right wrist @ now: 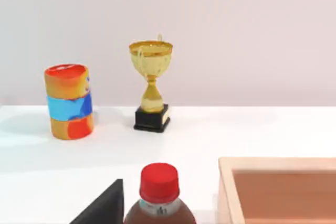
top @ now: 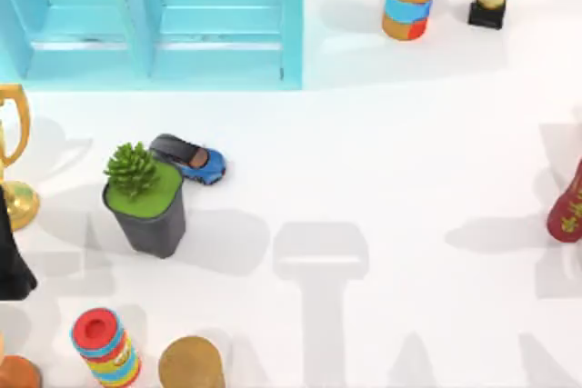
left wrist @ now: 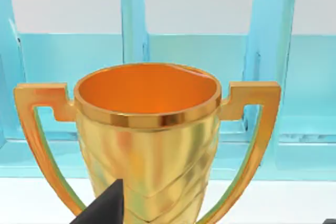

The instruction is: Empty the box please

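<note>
The box [right wrist: 278,190], a tan open-topped one, stands just beside the red-capped bottle [right wrist: 159,195] in the right wrist view, and what shows of its inside is bare. On the worktop [top: 382,152] the bottle sits at the 3 o'clock edge.

The right claw [right wrist: 102,208] hangs close in front of the bottle. The left claw [top: 13,256] is at 9 o'clock, facing the gold cup [left wrist: 147,140] with the blue rack [top: 155,20] at 11 o'clock beyond it. I cannot tell whether either claw is apart or together.

The box lies on the right arm's side, so I judge the work falls to that arm. It should first look over the rim to see whether anything remains inside. Any reach should come straight down from above, clear of the bottle's cap and the near wall. The tall bottle would tip at a sideways brush. The left arm can stay off the cup's handles.
</note>
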